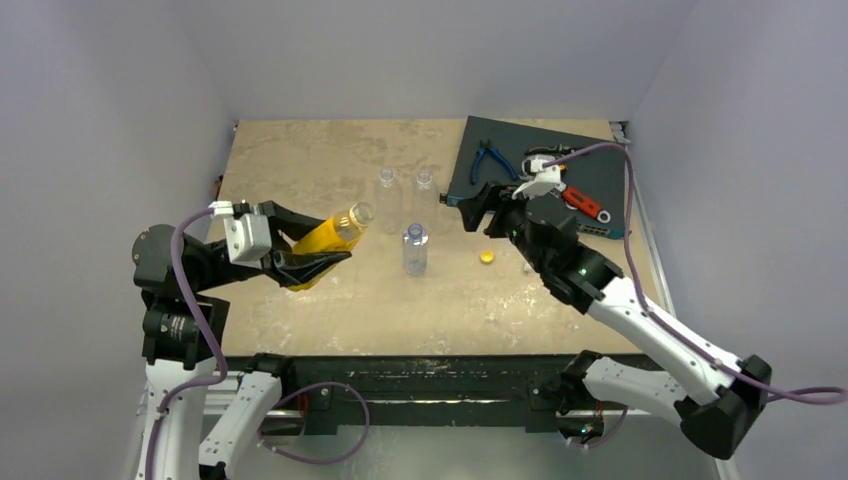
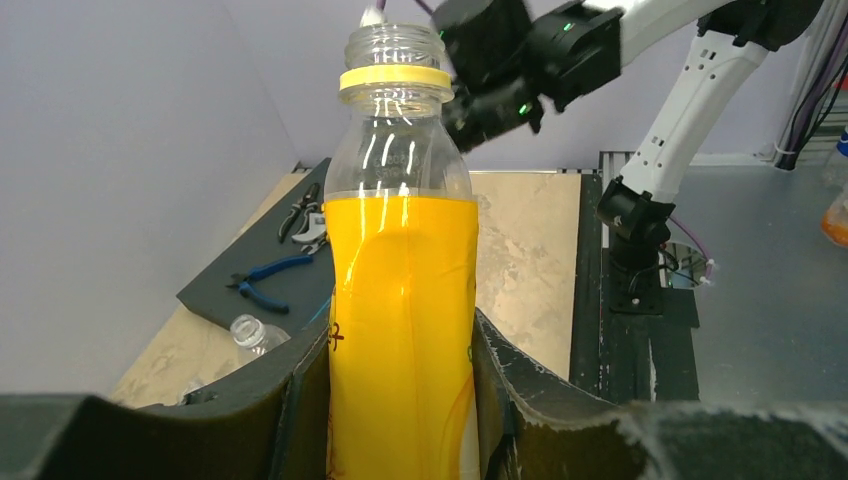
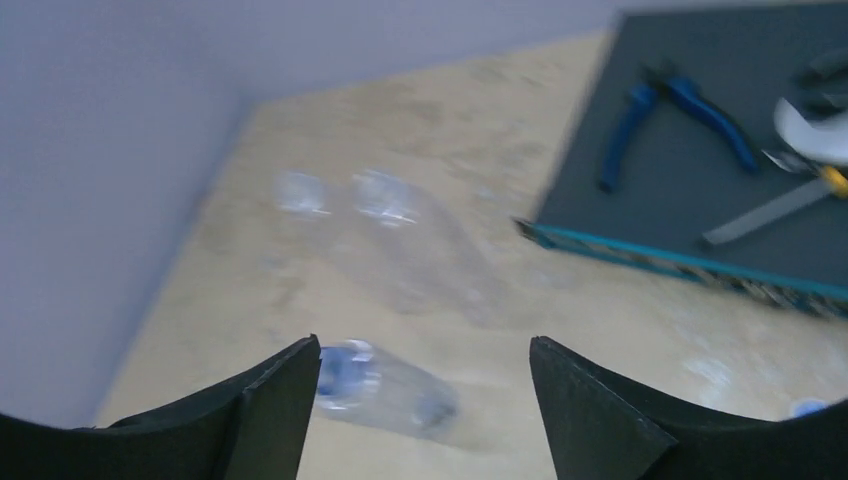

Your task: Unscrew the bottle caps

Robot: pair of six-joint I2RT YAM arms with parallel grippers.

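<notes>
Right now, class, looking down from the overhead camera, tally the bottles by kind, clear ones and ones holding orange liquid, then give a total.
Clear bottles: 3 (two at the back, one with a blue neck ring in front)
Orange-liquid bottle: 1 (held in the left pincer)
Total: 4

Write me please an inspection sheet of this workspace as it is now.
Surface: beige table, mottled.
Job's things: orange bottle uncapped; yellow cap lies on the table; clear bottles stand, the near one with a blue neck ring.
Clutter: blue pliers, red wrench on dark mat.
Grippers: left gripper shut on orange bottle; right gripper open, nothing between its fingers.
Cables: purple cables along both arms.
Surroundings: grey walls.
</notes>
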